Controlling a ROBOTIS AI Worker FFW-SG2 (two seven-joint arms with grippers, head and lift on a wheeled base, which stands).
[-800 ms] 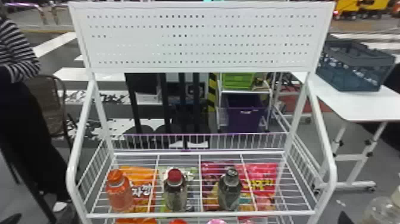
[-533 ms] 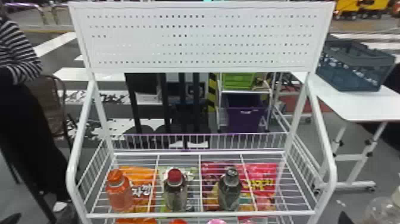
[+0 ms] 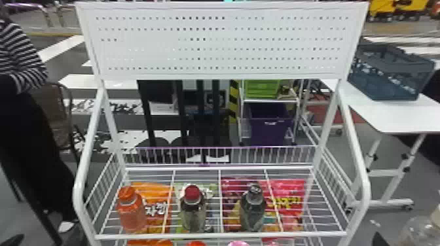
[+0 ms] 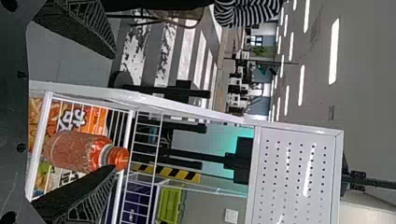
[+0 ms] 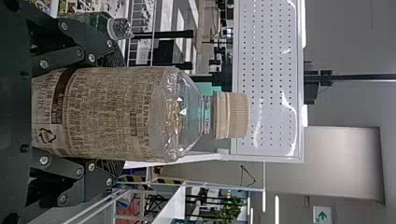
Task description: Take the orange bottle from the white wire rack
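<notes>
Orange bottle (image 3: 131, 211) upright at the front left of the white wire rack (image 3: 219, 234), ungrasped; step in hand, judged: lining up the left hand (image 4: 114, 111).
The left hand's fingers stand apart, the bottle lying nearer the right finger (image 4: 77, 193) than the left one; the right hand (image 5: 122, 113) is clamped on a beige-capped bottle (image 5: 107, 112). The next move probably calls for centring the left hand rightward, advancing around the orange bottle, closing, then lifting.
</notes>
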